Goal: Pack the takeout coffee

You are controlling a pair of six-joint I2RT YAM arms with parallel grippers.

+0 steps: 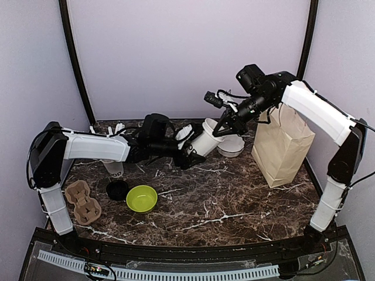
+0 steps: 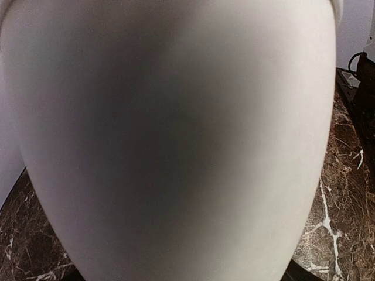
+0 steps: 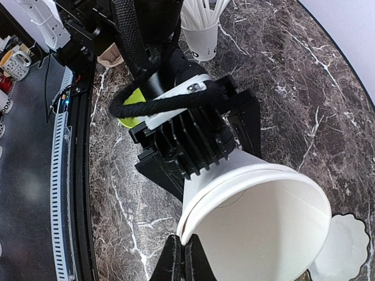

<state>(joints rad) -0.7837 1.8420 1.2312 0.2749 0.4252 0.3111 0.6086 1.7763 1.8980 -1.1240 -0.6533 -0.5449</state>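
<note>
Just left of the brown paper bag [image 1: 281,146], off the table [image 1: 234,199], the white paper cup [image 1: 205,142] hangs tilted, the right gripper [image 3: 181,260] pinched tight on its rim, the left gripper [image 1: 188,155] straddling its base; whether those jaws press we cannot tell. We should seat the left firmly before the right pulls. We count two cups, the second cup [image 1: 115,170] far left of the bag, one black lid [image 1: 117,189], one carrier [image 1: 82,202], two bowls [image 1: 142,199].
</note>
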